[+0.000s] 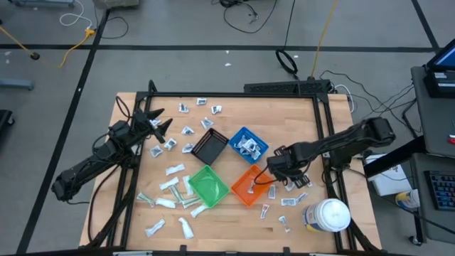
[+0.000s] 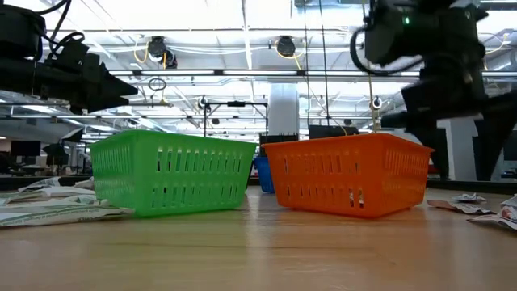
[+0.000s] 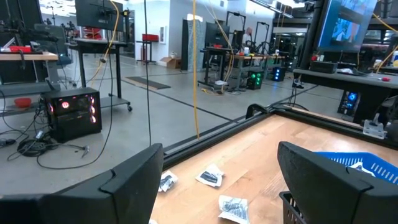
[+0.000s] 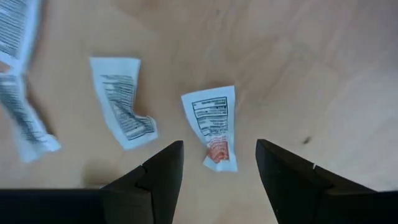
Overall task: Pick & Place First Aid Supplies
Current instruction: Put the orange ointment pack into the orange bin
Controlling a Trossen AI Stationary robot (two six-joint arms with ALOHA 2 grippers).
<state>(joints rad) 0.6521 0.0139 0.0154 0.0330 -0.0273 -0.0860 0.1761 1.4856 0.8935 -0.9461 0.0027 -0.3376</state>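
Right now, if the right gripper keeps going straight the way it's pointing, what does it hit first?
Most likely the small white packet with red print lying flat on the table. The right gripper points down at it with its jaws open on either side, just beside the orange bin. Its height above the packet is unclear.

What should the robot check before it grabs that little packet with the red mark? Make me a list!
1. Right gripper open: ok, fingers stand apart.
2. Red-marked packet lined up between the fingers: ok, it lies in the gap, on the table.
3. Neighbour packet out of the way: ok, it lies apart, outside the fingers.
4. Nothing already held: ok, right gripper is empty.
5. Orange bin close by for the drop: ok, beside the right gripper.
6. Left gripper clear: ok, it waits open at the table's far left.
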